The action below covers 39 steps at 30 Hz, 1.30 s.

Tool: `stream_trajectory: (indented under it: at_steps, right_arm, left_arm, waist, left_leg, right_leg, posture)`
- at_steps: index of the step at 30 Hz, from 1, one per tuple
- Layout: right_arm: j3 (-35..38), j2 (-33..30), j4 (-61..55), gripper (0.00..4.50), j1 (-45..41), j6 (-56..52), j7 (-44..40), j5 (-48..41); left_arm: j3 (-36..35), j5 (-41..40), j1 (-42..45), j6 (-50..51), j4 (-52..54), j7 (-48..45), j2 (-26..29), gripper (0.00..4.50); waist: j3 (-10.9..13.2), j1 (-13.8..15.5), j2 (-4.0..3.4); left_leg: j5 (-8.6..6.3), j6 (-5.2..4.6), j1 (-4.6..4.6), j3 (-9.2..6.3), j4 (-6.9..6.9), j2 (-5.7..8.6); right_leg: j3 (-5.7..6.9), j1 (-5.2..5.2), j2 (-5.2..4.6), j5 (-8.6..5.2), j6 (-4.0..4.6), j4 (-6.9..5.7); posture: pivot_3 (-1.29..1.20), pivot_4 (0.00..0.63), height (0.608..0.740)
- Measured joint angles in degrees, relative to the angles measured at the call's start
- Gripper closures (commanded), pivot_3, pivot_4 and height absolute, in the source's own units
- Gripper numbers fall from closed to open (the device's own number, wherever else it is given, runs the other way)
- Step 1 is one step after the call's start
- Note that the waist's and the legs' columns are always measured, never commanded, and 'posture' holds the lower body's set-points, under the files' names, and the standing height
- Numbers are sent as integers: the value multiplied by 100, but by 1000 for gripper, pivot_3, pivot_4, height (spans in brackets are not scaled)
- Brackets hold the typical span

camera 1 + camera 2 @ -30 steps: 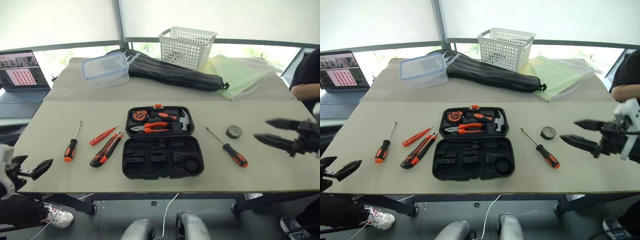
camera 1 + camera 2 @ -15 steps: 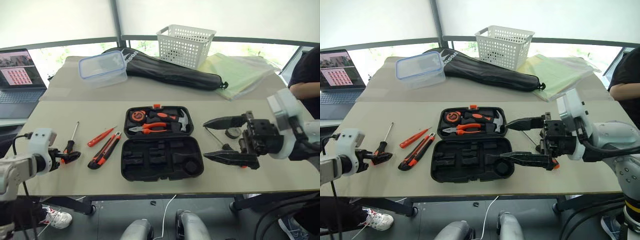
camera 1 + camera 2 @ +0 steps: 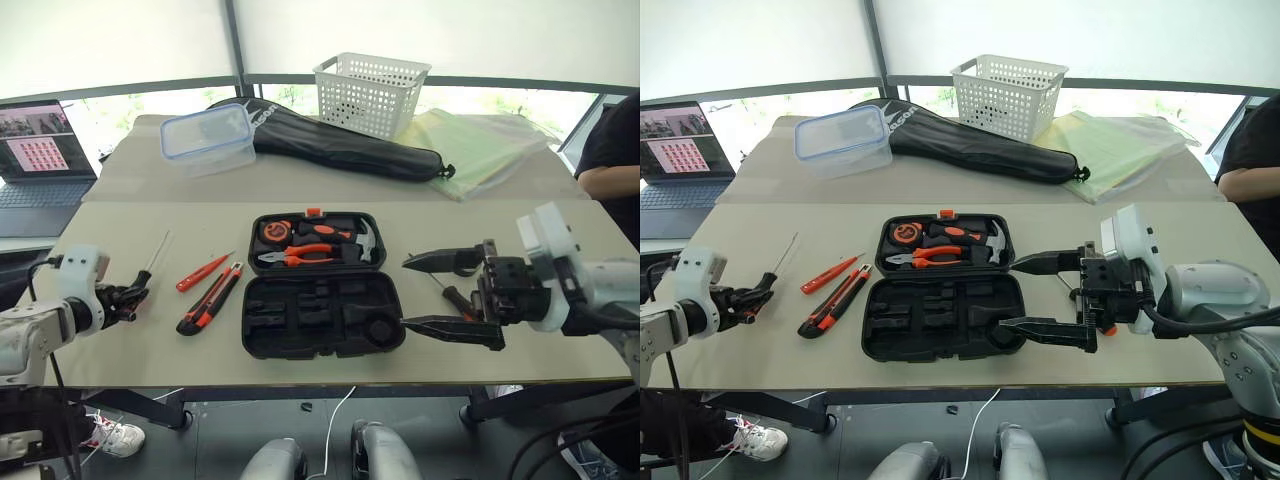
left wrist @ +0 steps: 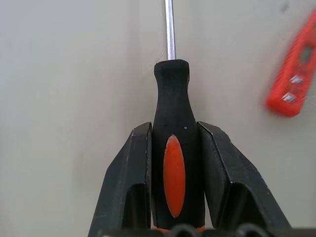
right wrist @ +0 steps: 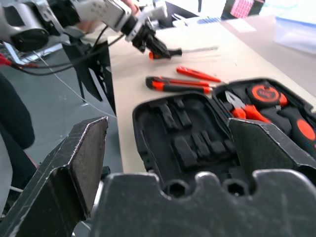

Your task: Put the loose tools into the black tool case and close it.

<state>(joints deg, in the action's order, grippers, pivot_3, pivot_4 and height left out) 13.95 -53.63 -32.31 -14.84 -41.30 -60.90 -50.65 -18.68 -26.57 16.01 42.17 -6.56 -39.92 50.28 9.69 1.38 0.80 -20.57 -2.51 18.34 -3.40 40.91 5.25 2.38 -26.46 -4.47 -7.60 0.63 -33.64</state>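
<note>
Grip: left hand [image 4: 175, 163] clamped on orange-and-black-handled screwdriver [image 4: 174, 148], for carrying | right hand [image 3: 452, 297] fingers apart beside open black plastic tool case [image 3: 322, 314], ready.

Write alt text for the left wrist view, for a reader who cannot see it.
The left gripper has its two black fingers closed against the black-and-orange handle of a screwdriver, whose metal shaft runs away from the camera over a beige table. Off to one side lies part of a red tester screwdriver.
</note>
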Motion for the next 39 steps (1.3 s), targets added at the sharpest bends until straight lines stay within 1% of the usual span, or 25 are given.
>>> stream_trajectory:
  at_steps: [2,4,6,7,10,11,14,16,19,29,36,39]
  right_arm:
    - [26,-8,23,0,109,16,-14,44]
    - [53,-27,20,0,219,41,-22,55]
    - [110,-51,21,0,329,62,-22,68]
    - [164,-88,27,0,442,79,-23,108]
    - [292,-154,69,0,673,150,-25,275]
    - [321,-157,87,0,713,155,-8,294]
    - [549,-166,96,0,873,154,108,311]
    - [644,-177,69,0,971,154,146,314]
    - [780,-214,13,0,1177,154,193,332]
    - [929,-231,-108,0,1343,154,436,348]
    - [907,-218,-107,0,1302,154,615,358]
    - [877,-194,-103,0,1279,154,652,395]
  left_arm:
    - [34,-330,341,-139,405,-670,81,3618]
    - [224,-655,848,-105,842,-1291,267,3618]
    - [535,-802,1188,-120,1217,-1818,407,3618]
    - [825,-798,1260,-219,1423,-2146,448,3618]
    - [1927,-416,1289,-655,1695,-2899,459,3618]
    - [2328,-138,1316,-913,1669,-3088,455,3618]
    - [3284,921,1724,-1820,1087,-3279,280,3618]
    - [3631,1586,2002,-2367,522,-3163,69,3618]
    - [3837,1991,2249,-2739,41,-3190,-194,3618]
    - [4010,2465,2768,-3011,-560,-3126,-1085,3618]
    - [4007,2649,2819,-3069,-639,-3198,-1137,3618]
    - [4002,2639,2735,-3062,-502,-3382,-1048,3618]
  waist:
    - [1,6,13]
    - [-1,-4,16]
    - [-4,-48,11]
    - [-6,-65,8]
    - [-5,-126,7]
    - [-5,-141,8]
    - [-4,-104,9]
    - [-3,-57,10]
    - [-4,-50,11]
    - [-4,-45,11]
    - [-4,-49,11]
    - [-4,-57,11]
  left_leg:
    - [0,-1,9,2,11,1]
    - [0,-2,7,8,12,4]
    - [0,-6,-3,21,5,4]
    - [2,-9,-5,21,0,3]
    - [7,-17,-6,30,-2,-6]
    - [9,-20,-6,32,-1,-8]
    - [11,-21,-2,30,-1,-13]
    - [17,-39,2,28,0,-15]
    - [14,-54,6,27,4,-16]
    - [12,-68,14,30,12,-10]
    - [12,-67,11,30,13,-12]
    - [12,-68,10,30,12,-13]
  right_leg:
    - [2,-2,0,0,0,1]
    - [1,0,0,0,0,4]
    - [-4,2,-3,0,-1,4]
    - [-5,5,-3,0,-1,4]
    - [-8,1,4,-1,4,11]
    - [-9,0,5,-1,7,13]
    - [-9,3,4,10,23,16]
    - [-9,6,4,10,22,22]
    - [-7,5,6,13,16,23]
    - [-4,4,5,20,4,48]
    - [-8,6,5,20,3,42]
    - [-8,6,5,21,3,40]
  posture:
    - [0,150,740]
    - [0,150,740]
    - [0,150,740]
    - [0,150,740]
    - [0,150,740]
    - [0,150,740]
    - [0,150,740]
    - [0,150,740]
    - [0,150,740]
    - [0,150,740]
    - [0,150,740]
    - [0,150,740]
